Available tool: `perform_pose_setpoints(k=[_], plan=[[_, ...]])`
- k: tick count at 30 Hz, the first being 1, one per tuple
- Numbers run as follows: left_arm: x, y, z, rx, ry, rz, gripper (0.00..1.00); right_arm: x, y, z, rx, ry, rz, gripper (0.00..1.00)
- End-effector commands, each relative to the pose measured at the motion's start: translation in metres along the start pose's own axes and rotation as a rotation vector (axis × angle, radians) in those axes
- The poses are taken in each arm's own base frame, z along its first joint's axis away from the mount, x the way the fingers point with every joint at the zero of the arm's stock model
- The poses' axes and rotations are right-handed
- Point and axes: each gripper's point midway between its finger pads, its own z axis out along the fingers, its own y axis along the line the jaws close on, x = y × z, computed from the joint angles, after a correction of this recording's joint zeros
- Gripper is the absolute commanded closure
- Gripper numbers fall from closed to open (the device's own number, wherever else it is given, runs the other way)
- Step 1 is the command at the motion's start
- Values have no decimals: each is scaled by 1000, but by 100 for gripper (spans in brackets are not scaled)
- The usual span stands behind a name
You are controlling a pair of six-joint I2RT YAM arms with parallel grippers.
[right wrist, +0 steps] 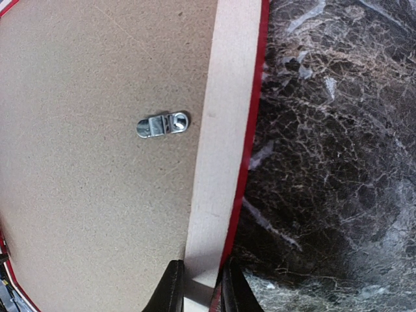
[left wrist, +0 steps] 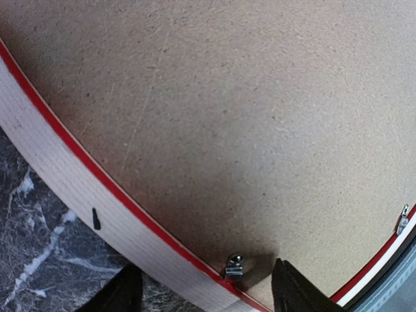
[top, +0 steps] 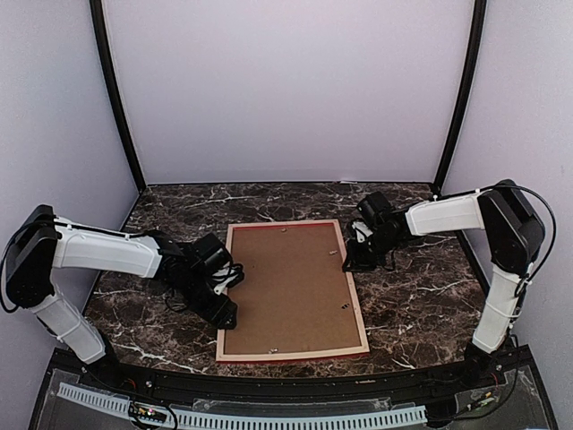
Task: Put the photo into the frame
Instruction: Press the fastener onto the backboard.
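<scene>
The frame (top: pixel 355 300) lies face down on the table, pale back rails up with a red edge showing. A brown backing board (top: pixel 291 287) fills it. The photo is hidden. My left gripper (top: pixel 222 312) is at the frame's left rail (left wrist: pixel 65 182), open, one finger outside the rail and one over the board (left wrist: pixel 227 97), with a metal tab (left wrist: pixel 234 265) between them. My right gripper (top: pixel 351 262) is shut on the frame's right rail (right wrist: pixel 218 130), its fingertips (right wrist: pixel 170 289) on either side of the rail.
A second metal tab (right wrist: pixel 162 124) sits on the board (right wrist: pixel 78 130) near the right rail, and another tab (left wrist: pixel 403 220) sits at the board's far edge. The dark marble table (top: pixel 412 305) is enclosed by pale walls with black posts (top: pixel 116 98).
</scene>
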Motion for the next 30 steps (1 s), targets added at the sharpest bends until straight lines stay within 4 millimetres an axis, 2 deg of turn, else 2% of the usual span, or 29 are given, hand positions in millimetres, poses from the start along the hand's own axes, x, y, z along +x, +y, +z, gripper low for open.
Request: perform_pose_setpoints(k=[1,8,11,14,19,23,30], plan=[[-16,-3,-17,33,-74,0,25,30,-6,7,9,93,-13,98],[-43,19,-17,9,-113,-92,27,29,-4,3,-1,77,-2,97],[-54,35,-14,-7,-121,-153,34,31,-1,-1,-7,65,4,97],[-66,42,-10,-19,-127,-174,39,32,3,-3,-15,55,12,97],[-72,48,-2,-42,-105,-201,51,36,6,-7,-19,45,21,95],[-74,49,1,-47,-98,-217,62,35,11,-12,-28,28,26,86],[-69,60,2,-108,-89,-250,78,13,15,-25,-1,-24,-14,62]])
